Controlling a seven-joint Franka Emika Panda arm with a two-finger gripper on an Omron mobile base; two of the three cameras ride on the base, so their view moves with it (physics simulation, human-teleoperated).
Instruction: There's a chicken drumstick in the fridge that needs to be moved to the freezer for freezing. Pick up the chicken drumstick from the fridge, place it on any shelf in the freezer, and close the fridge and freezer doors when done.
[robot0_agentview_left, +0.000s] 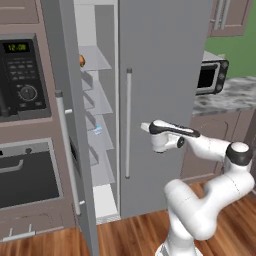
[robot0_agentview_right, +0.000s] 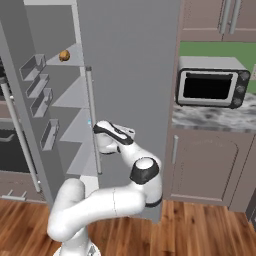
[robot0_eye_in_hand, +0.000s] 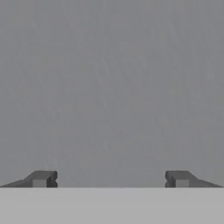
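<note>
The chicken drumstick (robot0_agentview_left: 81, 60) (robot0_agentview_right: 64, 55), a small golden-brown lump, lies on an upper translucent shelf (robot0_agentview_left: 97, 61) inside the freezer (robot0_agentview_left: 100, 150). The narrow freezer door (robot0_agentview_left: 70, 150) (robot0_agentview_right: 30, 125) stands swung open to the left. The wide fridge door (robot0_agentview_left: 165, 100) (robot0_agentview_right: 130, 65) is shut, its silver bar handle (robot0_agentview_left: 128, 125) (robot0_agentview_right: 92, 120) upright. My gripper (robot0_agentview_left: 143, 128) (robot0_agentview_right: 96, 129) (robot0_eye_in_hand: 109, 179) is at the face of the fridge door, just right of that handle. In the hand view the flat grey door fills the picture and the two fingertips (robot0_eye_in_hand: 41, 178) stand far apart with nothing between them.
A small pale-blue item (robot0_agentview_left: 97, 130) rests on a middle freezer shelf. Left of the unit are a black microwave (robot0_agentview_left: 20, 75) and an oven (robot0_agentview_left: 25, 175). At the right a toaster oven (robot0_agentview_left: 211, 75) (robot0_agentview_right: 210, 87) sits on a marble counter (robot0_agentview_right: 215, 117) above cabinets. Wooden floor lies below.
</note>
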